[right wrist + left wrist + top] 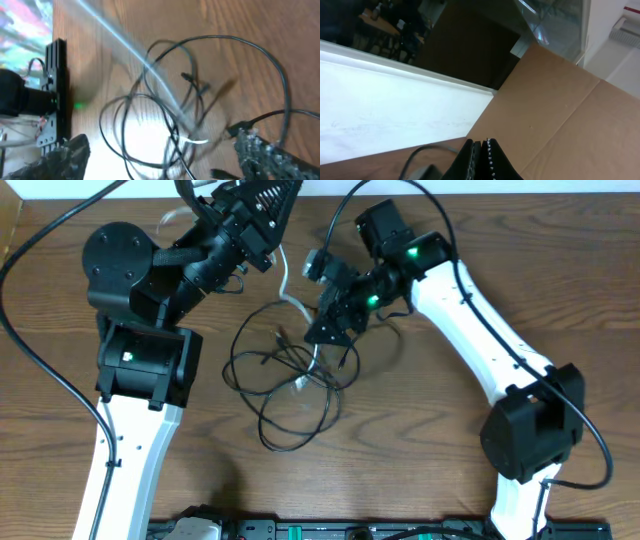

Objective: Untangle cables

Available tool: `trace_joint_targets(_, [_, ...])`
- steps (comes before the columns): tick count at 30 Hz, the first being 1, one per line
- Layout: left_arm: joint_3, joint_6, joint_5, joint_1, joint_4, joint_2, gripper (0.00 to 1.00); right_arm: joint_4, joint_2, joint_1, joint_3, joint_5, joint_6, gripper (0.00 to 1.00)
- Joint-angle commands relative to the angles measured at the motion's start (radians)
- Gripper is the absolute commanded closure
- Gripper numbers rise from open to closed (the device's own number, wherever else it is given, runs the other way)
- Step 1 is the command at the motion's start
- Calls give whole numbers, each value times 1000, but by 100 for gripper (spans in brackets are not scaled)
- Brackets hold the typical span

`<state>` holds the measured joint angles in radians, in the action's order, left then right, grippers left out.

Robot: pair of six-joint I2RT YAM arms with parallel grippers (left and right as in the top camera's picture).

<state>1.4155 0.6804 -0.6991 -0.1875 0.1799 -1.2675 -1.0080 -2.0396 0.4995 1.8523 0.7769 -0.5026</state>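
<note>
My left jaws, pressed together and raised, seem to pinch the white cable [125,42], holding it taut above the knot so it can slide free. My right jaws hang spread just above the black cables [220,37], tangled in loops mid-tabletop [400,440], probably ready to grab a loop.

Two robot arms [140,370] [480,330], one white cable [284,280], black cables [290,360] tangled beyond counting, one table [420,450]
</note>
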Motion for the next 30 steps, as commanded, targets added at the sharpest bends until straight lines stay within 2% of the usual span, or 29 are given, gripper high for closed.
trace_joint_targets(1, [12,18,-23,22,29,17,93,-3,-82,17,-3,20,-43,14])
trace_joint_targets(4, [12,59,-24,60,61,17,93,15,-88,17,-3,72,-15,22])
trace_joint_targets(6, [12,59,-29,74,60,17,93,55,-85,16,-3,71,44,30])
trace_joint_targets(7, [12,58,-35,76,52,16,93,79,-85,15,-3,71,80,38])
trace_joint_targets(11, [12,54,-34,76,-24,12,92,163,-80,-13,-1,71,226,88])
trace_joint_targets(13, [12,54,-34,76,-38,11,92,189,-68,-31,1,71,273,97])
trace_joint_targets(23, [12,54,-34,76,-42,8,93,241,166,-273,78,71,496,99])
trace_joint_targets(27, [12,53,-34,76,-65,2,93,240,216,-307,77,54,533,99])
trace_joint_targets(30, [12,45,-34,72,-123,-13,93,174,211,-306,77,-30,533,99])
